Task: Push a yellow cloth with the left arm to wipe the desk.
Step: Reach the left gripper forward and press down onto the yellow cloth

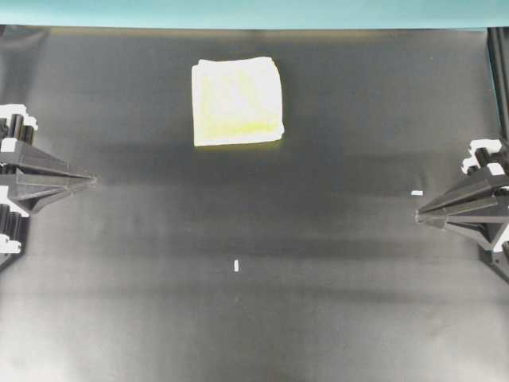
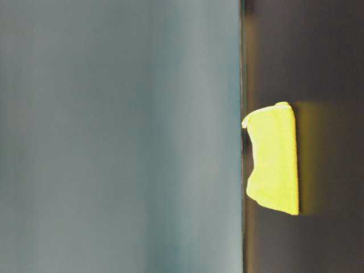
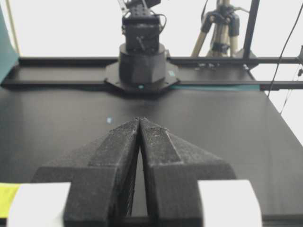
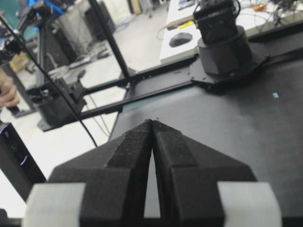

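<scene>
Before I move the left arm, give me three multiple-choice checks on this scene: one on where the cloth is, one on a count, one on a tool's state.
1. Where does the yellow cloth lie on the desk?
A. Near the teal edge, clear of both arms
B. Under the left tool
C. Beside the right tool

2. How many small white tape marks show on the open desk in the overhead view?
A. None
B. Two
C. Five

3. How does the left tool stand?
A. Open around the cloth
B. Shut, holding nothing
C. Open over bare desk

Answers: 1 A, the overhead view shows the cloth up by the teal strip with bare desk between it and both tools. 2 B, one mark sits near the middle and one near the right tool. 3 B, the left wrist view shows its tips meeting with nothing between them.
</scene>
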Robot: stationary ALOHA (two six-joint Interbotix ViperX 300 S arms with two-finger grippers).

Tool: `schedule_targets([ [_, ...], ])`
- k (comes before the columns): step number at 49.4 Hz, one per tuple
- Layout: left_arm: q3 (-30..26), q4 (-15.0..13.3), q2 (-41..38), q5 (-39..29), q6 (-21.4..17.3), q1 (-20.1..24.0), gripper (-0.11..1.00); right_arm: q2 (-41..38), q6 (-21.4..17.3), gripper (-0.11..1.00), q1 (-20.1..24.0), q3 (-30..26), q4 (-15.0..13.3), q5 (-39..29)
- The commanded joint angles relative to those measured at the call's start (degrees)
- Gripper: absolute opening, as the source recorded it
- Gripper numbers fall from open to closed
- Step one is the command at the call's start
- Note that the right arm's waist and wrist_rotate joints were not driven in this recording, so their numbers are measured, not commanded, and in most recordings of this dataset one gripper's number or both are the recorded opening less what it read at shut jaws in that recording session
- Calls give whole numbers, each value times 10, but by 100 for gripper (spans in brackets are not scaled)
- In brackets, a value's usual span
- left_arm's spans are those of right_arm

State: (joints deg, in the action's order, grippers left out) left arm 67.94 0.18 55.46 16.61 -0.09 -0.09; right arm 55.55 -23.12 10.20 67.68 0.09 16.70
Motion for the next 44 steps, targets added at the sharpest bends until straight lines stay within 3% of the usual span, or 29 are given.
schedule_targets([
  [1, -14, 23, -16, 4, 4, 4, 6, -6, 0, 3, 0, -11, 1, 3],
  [5, -15, 23, -42, 5, 4, 9, 2, -5, -1, 10, 0, -9, 1, -10],
  [9, -24, 23, -73, 13, 3, 11, 0, -5, -1, 0, 0, -9, 1, -29],
  [15, -45, 23, -126, 41, -3, 23, 0, -3, -1, 0, 0, -9, 1, -39],
  [25, -76, 23, -233, 90, 10, 91, 0, 2, 0, 0, 0, -9, 1, -40],
  [40, -179, 23, -441, 143, 33, 167, 1, 3, 0, 0, 0, -10, 1, -41],
  [44, -214, 23, -489, 140, 33, 178, 10, 4, 0, 0, 0, -10, 1, -41],
])
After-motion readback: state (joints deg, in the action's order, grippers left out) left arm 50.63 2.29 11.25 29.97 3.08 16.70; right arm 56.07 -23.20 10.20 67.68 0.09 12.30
